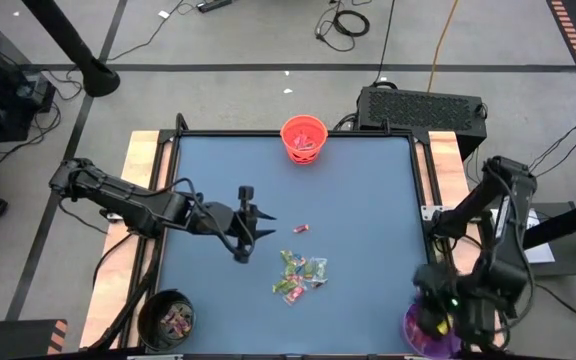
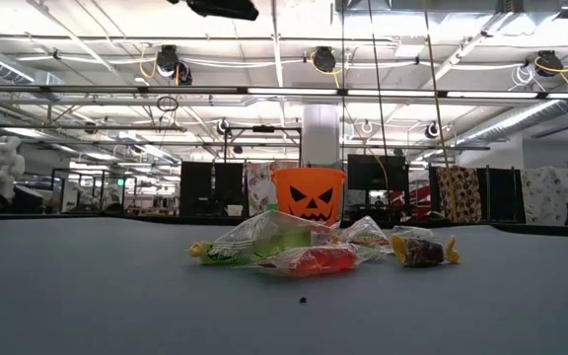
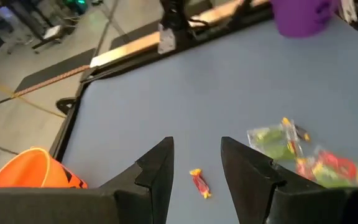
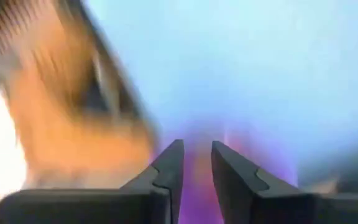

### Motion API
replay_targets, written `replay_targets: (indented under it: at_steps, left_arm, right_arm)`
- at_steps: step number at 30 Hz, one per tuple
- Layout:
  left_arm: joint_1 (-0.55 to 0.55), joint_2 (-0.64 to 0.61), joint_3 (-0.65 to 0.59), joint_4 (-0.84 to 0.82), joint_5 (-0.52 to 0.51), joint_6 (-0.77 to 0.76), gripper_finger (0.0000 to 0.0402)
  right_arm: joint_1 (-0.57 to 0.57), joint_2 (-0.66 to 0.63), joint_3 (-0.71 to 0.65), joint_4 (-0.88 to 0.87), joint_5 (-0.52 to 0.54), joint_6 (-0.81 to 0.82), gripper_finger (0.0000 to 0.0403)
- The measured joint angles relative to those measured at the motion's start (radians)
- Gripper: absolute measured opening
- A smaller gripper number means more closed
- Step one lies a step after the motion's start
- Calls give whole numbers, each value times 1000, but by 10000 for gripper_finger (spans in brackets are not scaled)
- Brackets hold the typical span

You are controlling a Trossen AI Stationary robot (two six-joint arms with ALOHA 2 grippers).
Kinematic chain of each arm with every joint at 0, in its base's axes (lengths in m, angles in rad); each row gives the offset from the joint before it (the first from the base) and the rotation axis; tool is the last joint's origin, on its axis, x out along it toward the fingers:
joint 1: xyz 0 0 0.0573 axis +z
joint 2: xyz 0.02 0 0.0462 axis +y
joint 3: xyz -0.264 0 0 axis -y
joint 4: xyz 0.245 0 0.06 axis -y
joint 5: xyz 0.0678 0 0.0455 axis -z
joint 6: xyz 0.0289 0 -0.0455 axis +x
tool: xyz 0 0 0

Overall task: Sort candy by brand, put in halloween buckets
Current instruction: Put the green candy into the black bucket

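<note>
The candy point(image 1: 300, 275) lies heaped near the worktop's point(image 1: 358, 200) centre, with one red piece point(image 1: 301, 230) apart beside it. The orange bucket point(image 1: 304, 138) stands at the far edge, the black bucket point(image 1: 167, 317) at the near left corner, the purple bucket point(image 1: 423, 330) at the near right corner. The left claw point(image 1: 255, 222) hovers beside the red piece, part open and empty. The right claw point(image 4: 196, 163) is over the purple bucket, fingers slightly parted, holding nothing visible.

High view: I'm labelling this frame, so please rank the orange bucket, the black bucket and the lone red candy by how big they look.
1. Black bucket and orange bucket: look alike, no clear winner.
2. Lone red candy: by far the smallest.
</note>
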Motion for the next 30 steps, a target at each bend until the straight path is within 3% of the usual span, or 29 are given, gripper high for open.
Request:
replay_targets:
  at_steps: [4,7,9,18,25,30]
  left_arm:
    - [0,0,0,18,-7,-18,141]
    - [0,0,0,14,-6,-66,141]
    - [0,8,0,4,-5,-89,141]
    - [-5,160,-1,-4,56,-272,155]
    - [-38,297,-2,-39,83,-483,197]
    - [-99,352,-2,-28,161,-518,205]
  right_arm:
    - [-61,-6,1,-13,493,-273,75]
    - [-129,11,2,-4,721,-453,75]
    - [-185,36,1,15,796,-547,75]
    - [-460,206,1,250,739,-921,75]
    - [-534,388,1,413,467,-1211,75]
    - [-548,475,0,434,396,-1252,75]
